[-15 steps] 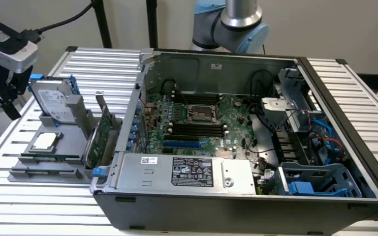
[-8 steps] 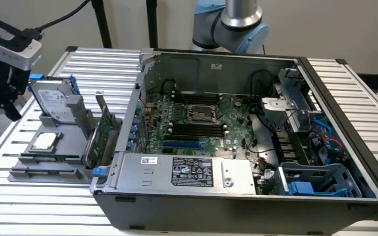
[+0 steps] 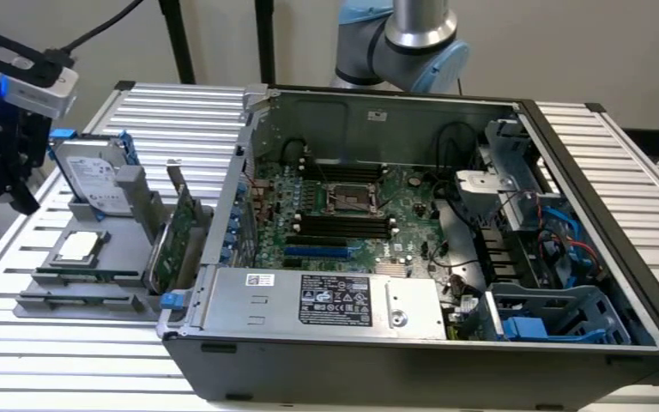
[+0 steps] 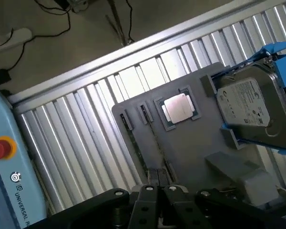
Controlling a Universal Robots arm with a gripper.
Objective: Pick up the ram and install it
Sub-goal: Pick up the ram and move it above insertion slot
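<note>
Surface: slatted metal table [image 3: 78, 360], with a plain wall behind it.
Ram: the ram [image 3: 78, 277] sits in a low slot of the grey holder [image 4: 195, 148], to the exterior view's left of the case. Nothing grips it.
Holder contents: the silver processor [image 4: 177, 106] is just beside the ram. The hard drive [image 4: 250, 107] is propped in a blue bracket. The green expansion card [image 3: 178, 240] stands on edge nearest the case.
Gripper: the gripper [image 4: 159, 190] hangs above the holder, its fingers drawn narrow with nothing between them.
Case: the open computer case [image 3: 421, 360] holds the motherboard [image 3: 341, 206] and the power supply [image 3: 329, 300].
</note>
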